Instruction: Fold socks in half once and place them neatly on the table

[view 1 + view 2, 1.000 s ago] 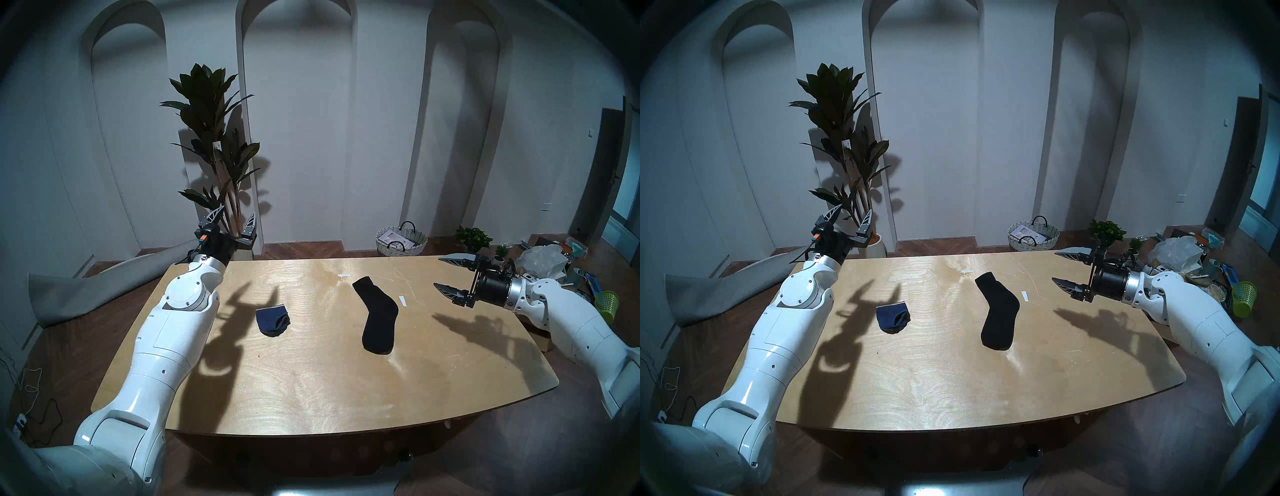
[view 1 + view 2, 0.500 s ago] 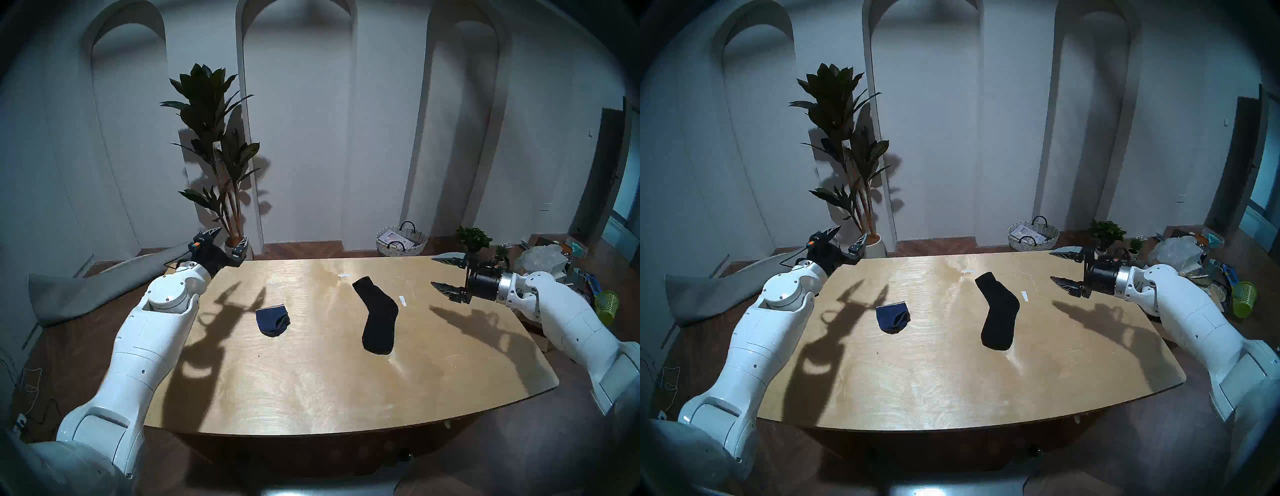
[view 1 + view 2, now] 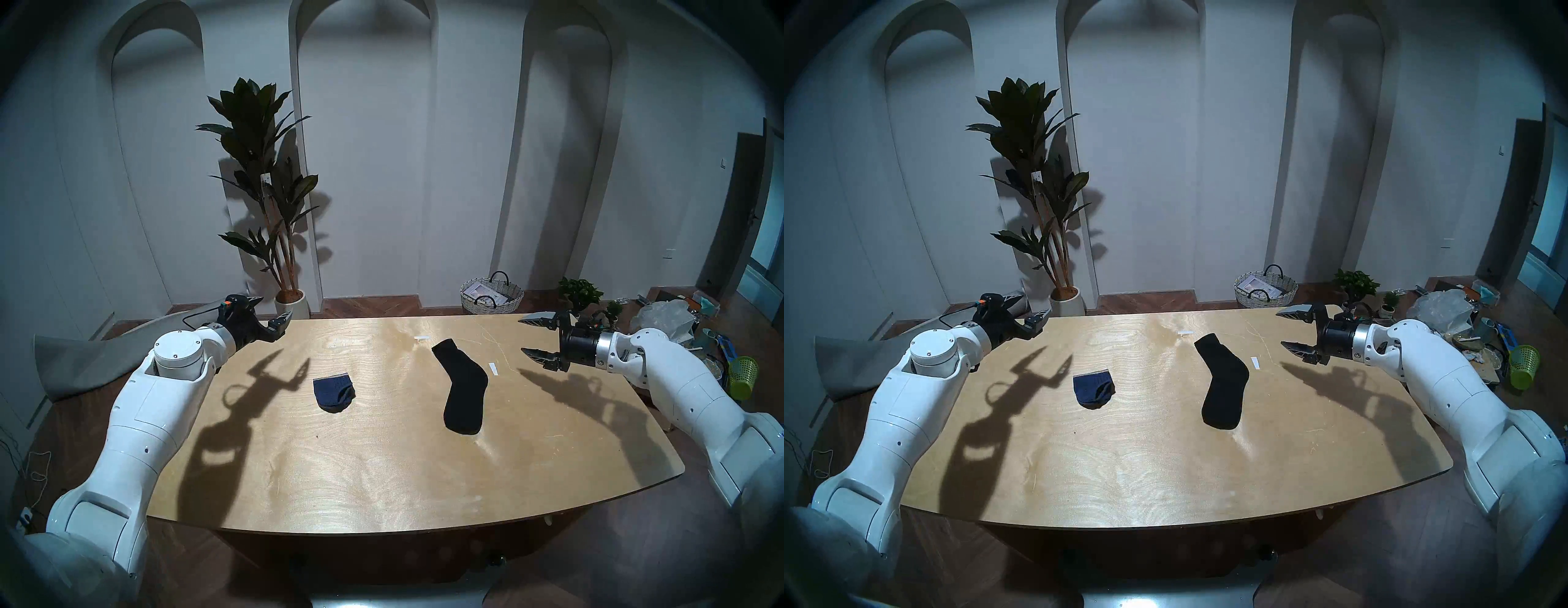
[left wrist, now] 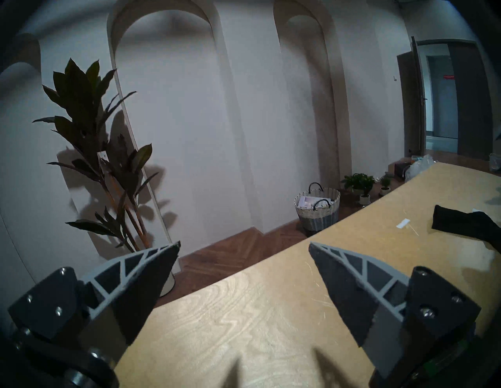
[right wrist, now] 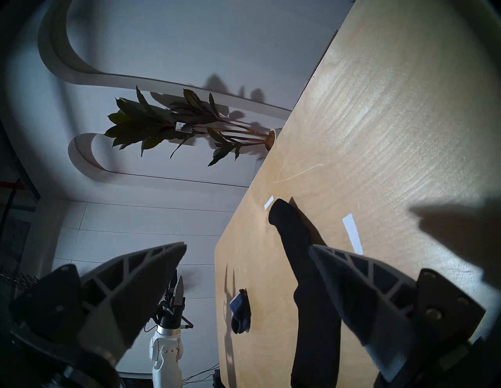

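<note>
A short navy-blue sock [image 3: 334, 392] lies on the left middle of the plywood table [image 3: 382, 467]. A longer black sock [image 3: 462, 392] lies flat and unfolded, bent at the heel, on the right middle. My left gripper [image 3: 273, 306] is open and empty above the table's far left corner, well apart from the navy sock. My right gripper [image 3: 522, 335] is open and empty, level above the table, right of the black sock's cuff. The right wrist view shows both the black sock [image 5: 292, 230] and the navy sock [image 5: 240, 311]. The left wrist view shows the black sock's cuff [image 4: 461, 225].
Two white tape strips [image 3: 422, 338] [image 3: 492, 368] lie by the black sock. Beyond the far edge stand a tall potted plant [image 3: 263, 170] and a wicker basket [image 3: 492, 295]. A grey rolled mat [image 3: 106, 352] lies left; clutter and a green bin [image 3: 744, 375] lie right.
My left arm swung left and down, and its gripper tipped from pointing up to nearly level. My right gripper moved a little left toward the black sock. Both socks stayed still.
</note>
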